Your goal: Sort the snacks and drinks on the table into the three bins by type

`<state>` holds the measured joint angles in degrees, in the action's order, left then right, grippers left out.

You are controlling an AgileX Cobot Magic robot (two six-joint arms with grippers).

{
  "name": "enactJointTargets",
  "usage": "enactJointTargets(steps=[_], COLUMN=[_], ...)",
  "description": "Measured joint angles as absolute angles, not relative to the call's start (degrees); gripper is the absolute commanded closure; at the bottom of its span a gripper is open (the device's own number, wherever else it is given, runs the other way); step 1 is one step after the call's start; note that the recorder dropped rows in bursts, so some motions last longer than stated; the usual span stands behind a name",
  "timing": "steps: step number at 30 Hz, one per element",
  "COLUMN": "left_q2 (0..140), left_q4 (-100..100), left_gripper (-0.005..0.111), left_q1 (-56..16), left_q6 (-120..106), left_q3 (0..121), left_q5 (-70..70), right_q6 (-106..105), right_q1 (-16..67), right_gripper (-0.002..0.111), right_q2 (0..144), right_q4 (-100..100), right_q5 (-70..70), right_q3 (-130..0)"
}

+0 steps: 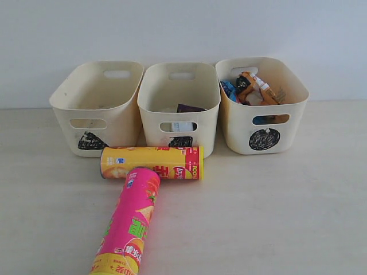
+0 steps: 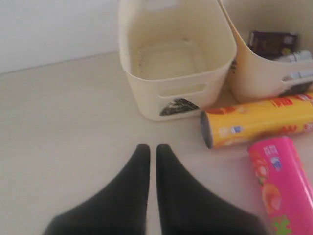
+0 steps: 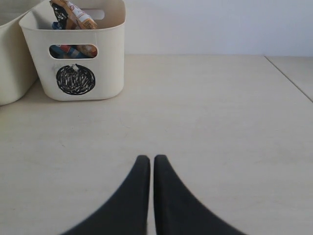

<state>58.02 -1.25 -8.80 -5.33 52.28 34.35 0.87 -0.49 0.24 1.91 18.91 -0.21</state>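
We see the yellow tube (image 1: 152, 162) lying on its side on the table (image 1: 298, 200), its long axis crosswise in front of the triangle bin (image 1: 119, 133) and square bin (image 1: 205, 134). The pink tube (image 1: 129, 226) lies lengthwise, its far end pointing at the yellow tube's side. Our left gripper (image 2: 152, 149) and right gripper (image 3: 151, 159) are pressed together, empty.

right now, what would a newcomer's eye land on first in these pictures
The pink chip tube lies on the table in the foreground. It points at the side of the yellow chip tube, which lies crosswise in front of the bins, so the two make a T. Behind them, the circle-marked bin on the right is stuffed with crinkly bags, while the triangle-marked bin on the left is empty.
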Motion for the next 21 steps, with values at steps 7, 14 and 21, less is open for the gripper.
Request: enactJointTargets(steps=[7, 14, 21], left_q2=[62.47, 67.69, 75.22], left_q4=[4.13, 4.51, 4.51], left_gripper=[0.103, 0.103, 0.103], left_q1=[-14.75, -22.49, -27.97], left_q6=[-11.09, -11.01, -8.2], left_q3=[54.54, 54.54, 56.62], left_q5=[41.11, 43.14, 45.28], right_q6=[0.87, 0.87, 0.99], right_q1=[-0.49, -0.49, -0.49], right_gripper=[0.108, 0.108, 0.108], right_q2=[0.24, 0.24, 0.24], right_q4=[1.91, 1.91, 1.91], right_q5=[18.91, 18.91, 18.91], right_q3=[-0.21, -0.21, -0.21])
